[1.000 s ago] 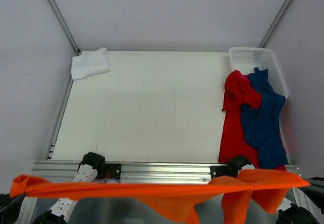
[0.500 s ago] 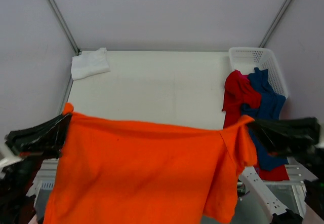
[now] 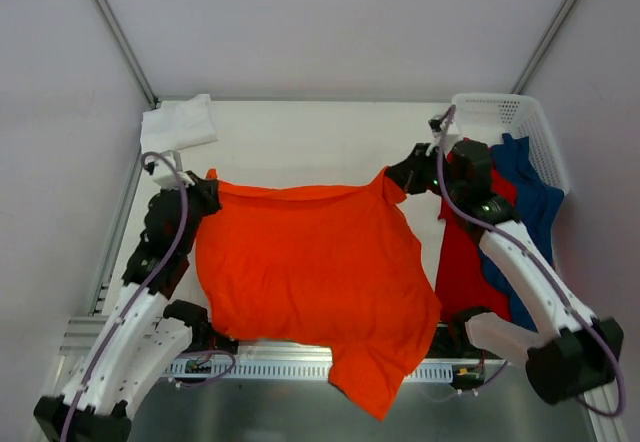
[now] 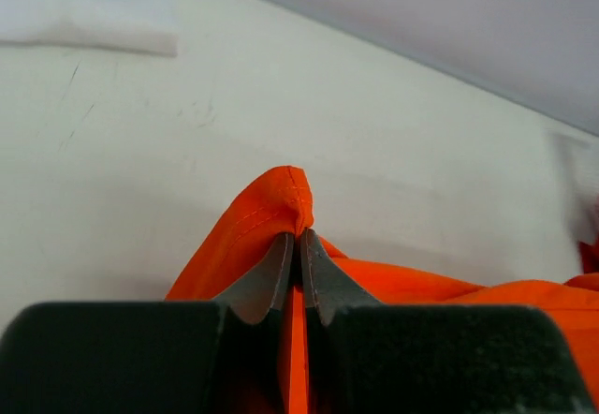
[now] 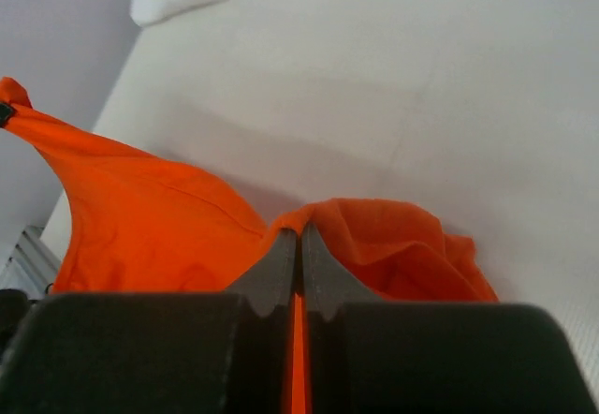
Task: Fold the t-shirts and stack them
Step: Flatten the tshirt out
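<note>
Orange t-shirt (image 3: 310, 262) stretches between left gripper (image 3: 206, 189) and right gripper (image 3: 392, 177), both pinching its corners; lower than before, over the table (image 3: 300, 137).

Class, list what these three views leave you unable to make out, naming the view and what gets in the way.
- Top view: much of the red t-shirt is hidden by the right arm and the dark blue t-shirt.
- Top view: the basket has its inside partly covered by those shirts.
- Left wrist view: the white t-shirt is blurred and cut off by the top edge.
- Top view: the orange t-shirt covers the table under it.
</note>
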### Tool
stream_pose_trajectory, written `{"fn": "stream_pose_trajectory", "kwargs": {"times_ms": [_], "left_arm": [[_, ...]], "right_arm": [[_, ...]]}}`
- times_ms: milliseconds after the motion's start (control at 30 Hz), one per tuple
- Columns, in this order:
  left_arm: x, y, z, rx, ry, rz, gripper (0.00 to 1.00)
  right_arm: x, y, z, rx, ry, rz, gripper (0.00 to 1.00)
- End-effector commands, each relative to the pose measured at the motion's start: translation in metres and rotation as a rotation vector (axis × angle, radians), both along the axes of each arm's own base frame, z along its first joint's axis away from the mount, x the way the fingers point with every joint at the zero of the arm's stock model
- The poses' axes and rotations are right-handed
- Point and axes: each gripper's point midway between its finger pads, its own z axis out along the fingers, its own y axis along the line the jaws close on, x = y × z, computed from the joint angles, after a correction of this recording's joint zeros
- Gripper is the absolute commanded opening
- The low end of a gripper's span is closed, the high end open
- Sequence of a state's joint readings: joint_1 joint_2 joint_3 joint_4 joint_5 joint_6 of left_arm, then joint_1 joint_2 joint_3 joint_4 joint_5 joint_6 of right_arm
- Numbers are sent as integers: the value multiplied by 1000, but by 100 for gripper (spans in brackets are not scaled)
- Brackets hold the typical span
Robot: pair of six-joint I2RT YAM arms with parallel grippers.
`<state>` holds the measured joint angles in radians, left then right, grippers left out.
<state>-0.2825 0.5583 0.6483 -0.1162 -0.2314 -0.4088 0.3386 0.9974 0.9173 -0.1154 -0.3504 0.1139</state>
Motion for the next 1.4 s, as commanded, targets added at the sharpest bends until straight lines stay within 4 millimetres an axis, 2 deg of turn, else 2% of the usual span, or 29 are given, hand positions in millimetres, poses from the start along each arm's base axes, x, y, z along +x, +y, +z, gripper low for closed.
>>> {"fn": "stream_pose_trajectory", "kwargs": {"times_ms": [0, 33, 67, 100, 133, 200, 233, 267, 333, 367, 500, 600, 667, 733, 933, 967, 1000, 1033, 1067, 1100, 1133, 1167, 1200, 1267, 1333, 1367], "left_arm": [[38, 21, 8, -80, -117, 201, 0], [51, 19, -19, -47, -59, 211, 0], [62, 18, -16, -53, -99, 216, 0], [74, 18, -41, -6, -42, 235, 0], [81, 19, -49, 8, -28, 248, 0], [99, 22, -50, 28, -34, 291, 0], [110, 20, -74, 64, 34, 297, 0], [117, 20, -81, 80, 53, 304, 0], [137, 18, -94, 112, 92, 311, 0], [144, 18, -97, 118, 102, 313, 0], [176, 22, -117, 106, 158, 325, 0], [193, 30, -127, 96, 187, 342, 0], [201, 38, -127, 84, 192, 368, 0], [205, 41, -137, 66, 217, 370, 0], [219, 59, -134, 37, 234, 436, 0], [220, 63, -133, 33, 233, 446, 0], [223, 70, -131, 35, 229, 468, 0], [225, 75, -131, 39, 228, 486, 0], [227, 79, -129, 37, 228, 503, 2], [232, 89, -130, 39, 255, 529, 37], [234, 94, -131, 46, 272, 543, 64], [237, 99, -130, 42, 283, 568, 86], [241, 105, -131, 53, 319, 597, 97], [243, 111, -122, 65, 316, 628, 99], [242, 109, -99, 45, 270, 618, 99], [236, 104, -80, 19, 233, 585, 99]], "right_arm": [[56, 20, -5, 20, -80, 2, 0], [77, 31, -29, 6, -13, 25, 0], [87, 36, -40, -3, 11, 32, 0], [97, 41, -51, -9, 32, 41, 0], [117, 48, -71, -20, 71, 40, 0], [138, 56, -89, -21, 100, 42, 0], [147, 61, -97, -21, 117, 50, 0], [166, 70, -109, -20, 138, 60, 0], [179, 78, -123, -24, 184, 75, 0], [196, 85, -129, -22, 188, 79, 0], [225, 96, -136, -20, 198, 83, 0], [246, 104, -132, -19, 182, 85, 0], [257, 106, -130, -21, 170, 83, 1], [270, 111, -130, -14, 163, 83, 1], [296, 120, -132, 4, 139, 74, 1], [299, 119, -132, 0, 130, 69, 3], [305, 117, -133, -8, 117, 47, 14], [309, 115, -132, -13, 108, 30, 30], [315, 115, -130, -15, 95, 16, 59], [321, 110, -130, -21, 92, -22, 99], [324, 109, -127, -24, 85, -35, 99], [326, 109, -124, -24, 77, -41, 99], [327, 107, -115, -25, 63, -58, 99], [324, 103, -104, -33, 50, -70, 100], [311, 95, -84, -67, 18, -86, 99], [306, 89, -76, -90, -2, -108, 99]]}}
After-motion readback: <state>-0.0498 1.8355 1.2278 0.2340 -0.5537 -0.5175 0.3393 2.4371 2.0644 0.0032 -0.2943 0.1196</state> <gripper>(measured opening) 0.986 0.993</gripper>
